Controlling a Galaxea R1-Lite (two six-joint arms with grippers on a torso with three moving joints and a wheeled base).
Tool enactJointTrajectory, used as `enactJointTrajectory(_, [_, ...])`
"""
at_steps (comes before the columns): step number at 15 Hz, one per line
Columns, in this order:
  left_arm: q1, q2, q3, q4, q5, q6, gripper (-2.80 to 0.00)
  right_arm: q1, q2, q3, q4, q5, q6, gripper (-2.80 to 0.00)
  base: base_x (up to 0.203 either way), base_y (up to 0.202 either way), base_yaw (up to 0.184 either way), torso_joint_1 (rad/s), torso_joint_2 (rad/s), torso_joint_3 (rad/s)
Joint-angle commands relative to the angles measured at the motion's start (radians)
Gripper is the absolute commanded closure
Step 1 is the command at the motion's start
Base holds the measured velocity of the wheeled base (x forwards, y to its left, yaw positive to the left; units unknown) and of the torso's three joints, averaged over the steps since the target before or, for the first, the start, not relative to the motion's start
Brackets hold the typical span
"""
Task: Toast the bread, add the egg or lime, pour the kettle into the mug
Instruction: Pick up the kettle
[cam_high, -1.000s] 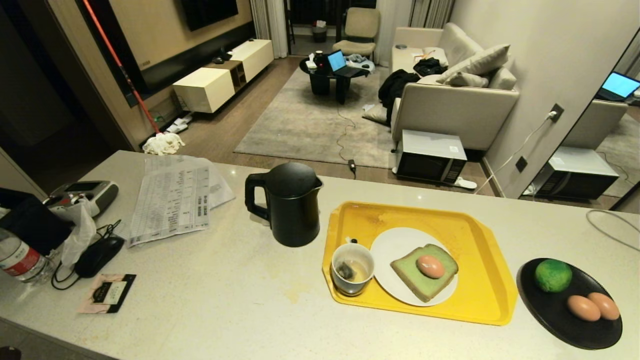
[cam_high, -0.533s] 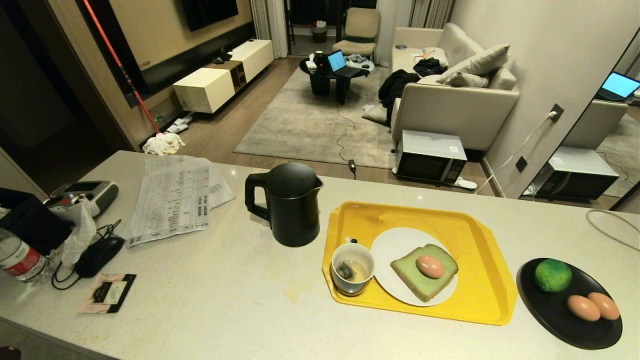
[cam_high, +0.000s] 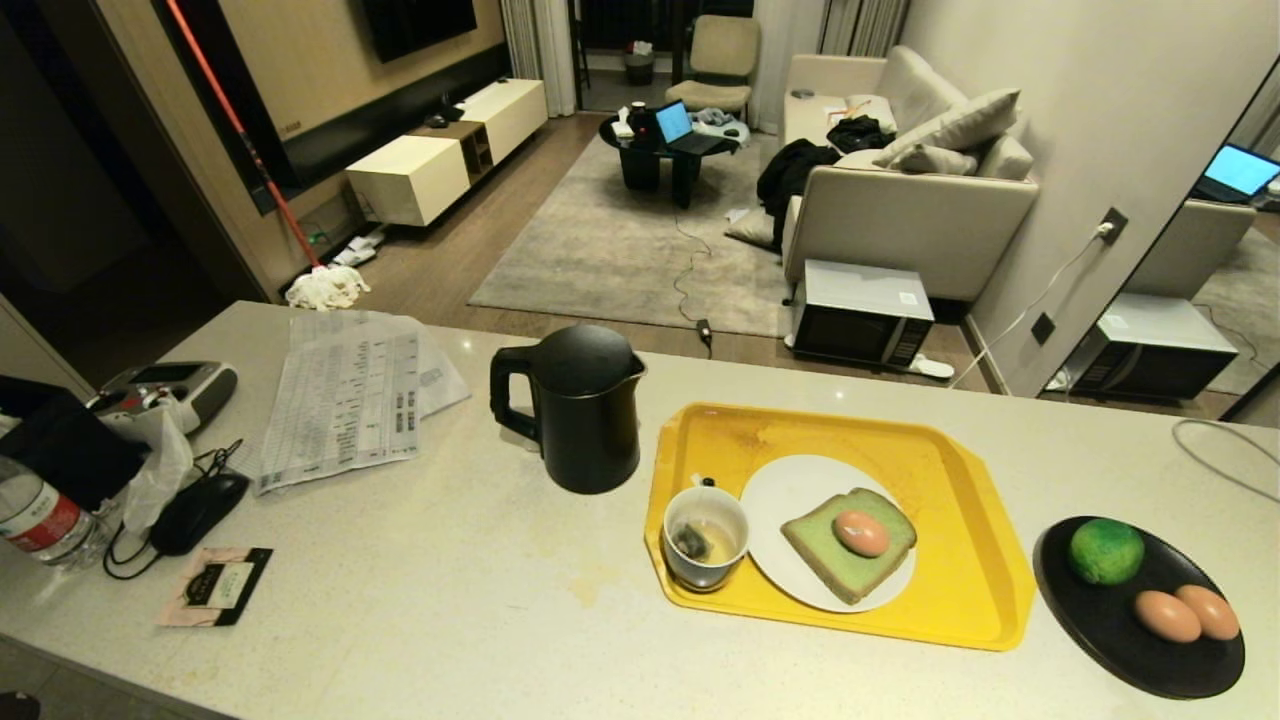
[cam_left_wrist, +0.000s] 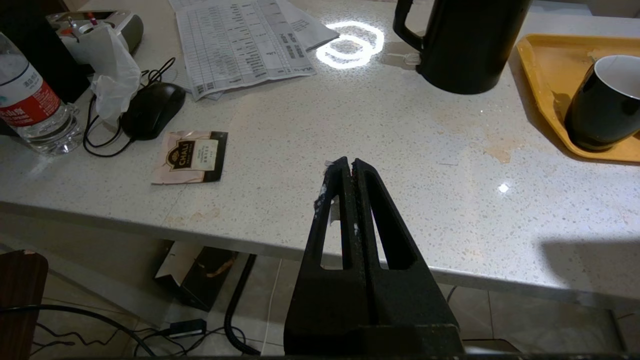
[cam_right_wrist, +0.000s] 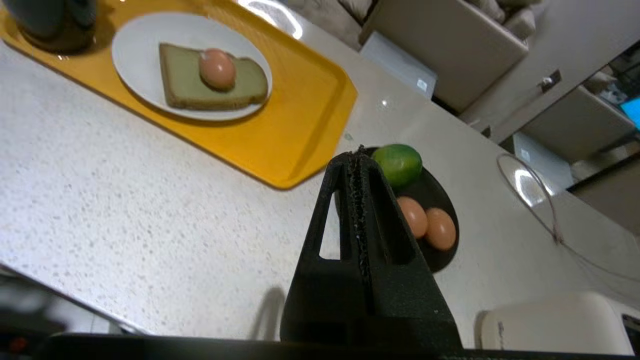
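The pale green bread lies on a white plate in the yellow tray, with the pinkish egg resting on top of it. Left of the plate stands the mug, holding liquid and a tea bag. The black kettle stands on the counter left of the tray. The lime sits on a black plate at the right. Neither arm shows in the head view. My left gripper is shut and empty near the counter's front edge. My right gripper is shut and empty, near the black plate.
Two plain brown eggs share the black plate with the lime. Papers, a computer mouse, a water bottle and a tea sachet crowd the counter's left end. A cable lies at the far right.
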Motion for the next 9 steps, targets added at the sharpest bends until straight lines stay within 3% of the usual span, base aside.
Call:
enactJointTrajectory(1, [0.000, 0.000, 0.000, 0.000, -0.001, 0.000, 0.00, 0.000, 0.002, 0.012, -0.011, -0.029, 0.078, 0.00, 0.000, 0.000, 0.000, 0.000, 0.00, 0.000])
enactJointTrajectory(5, [0.000, 0.000, 0.000, 0.000, -0.001, 0.000, 0.00, 0.000, 0.002, 0.009, -0.018, -0.074, 0.285, 0.00, 0.000, 0.000, 0.000, 0.000, 0.00, 0.000])
enactJointTrajectory(9, [0.000, 0.000, 0.000, 0.000, -0.001, 0.000, 0.00, 0.000, 0.002, 0.050, -0.087, -0.039, 0.340, 0.00, 0.000, 0.000, 0.000, 0.000, 0.00, 0.000])
